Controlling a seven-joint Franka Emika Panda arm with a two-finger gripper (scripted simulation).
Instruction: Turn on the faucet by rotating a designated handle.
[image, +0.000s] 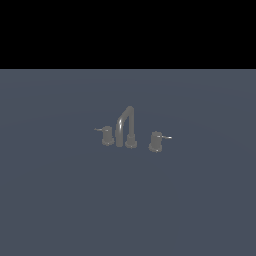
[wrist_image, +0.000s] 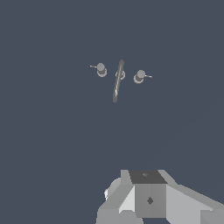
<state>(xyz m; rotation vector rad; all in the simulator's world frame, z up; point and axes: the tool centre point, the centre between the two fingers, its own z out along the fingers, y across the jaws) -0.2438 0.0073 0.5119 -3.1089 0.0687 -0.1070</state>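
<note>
one arched spout, two knobs, one bright-tipped handle, one dull-levered knob

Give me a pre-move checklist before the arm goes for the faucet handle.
1. Target knob identified: ok. The handle with the bright-tipped lever sits at the exterior view's right of the spout.
2. Not confused with the other knob, which has a dull lever: ok.
3. Gripper contact with handle: not ok. The wrist view shows the faucet far from the arm.
4. Gripper open or shut: cannot tell, though fingers are visible in the wrist view.
5. Path to handle free: ok, only bare floor around it.
6. Arm in exterior view: not ok, not seen.
</note>
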